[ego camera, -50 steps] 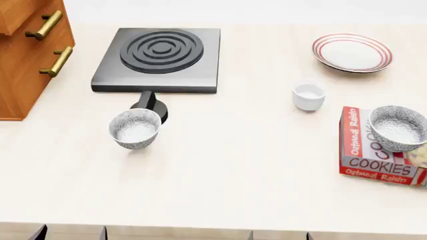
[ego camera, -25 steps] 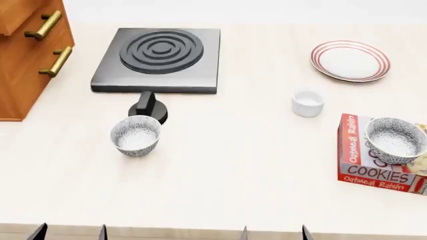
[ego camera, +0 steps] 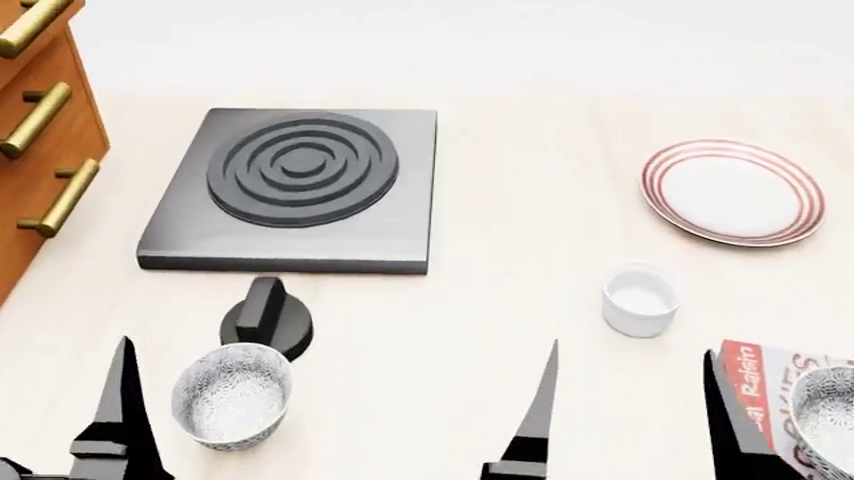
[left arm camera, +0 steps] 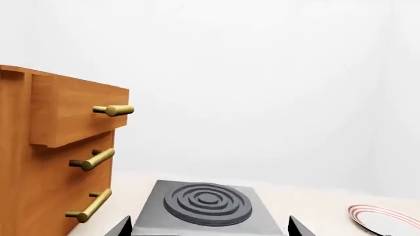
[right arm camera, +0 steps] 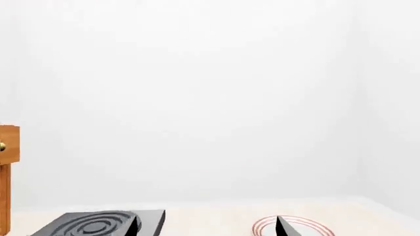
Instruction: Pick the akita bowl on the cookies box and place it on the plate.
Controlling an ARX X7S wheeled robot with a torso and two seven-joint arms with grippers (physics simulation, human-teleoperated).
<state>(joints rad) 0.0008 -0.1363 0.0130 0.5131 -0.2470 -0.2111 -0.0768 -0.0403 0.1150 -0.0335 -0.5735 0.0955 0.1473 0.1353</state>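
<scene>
The akita bowl, speckled black and white, sits on the red-and-white cookies box at the head view's lower right edge; both are cut off by the frame. The red-ringed plate lies farther back on the right, and also shows as the plate and the plate in the wrist views. My right gripper is open, near the table's front, left of the box; its right finger overlaps the box's left edge. Only one finger of my left gripper shows; its wrist view shows the jaws wide apart and empty.
A second speckled bowl stands front left beside a black knob. A dark stove plate lies at the back left, next to a wooden drawer cabinet. A small white cup stands between the plate and the box.
The head view has shifted and closed in, so everything on the table sits lower and larger. The gripper fingers reach further up into view. Nothing on the table has moved.
</scene>
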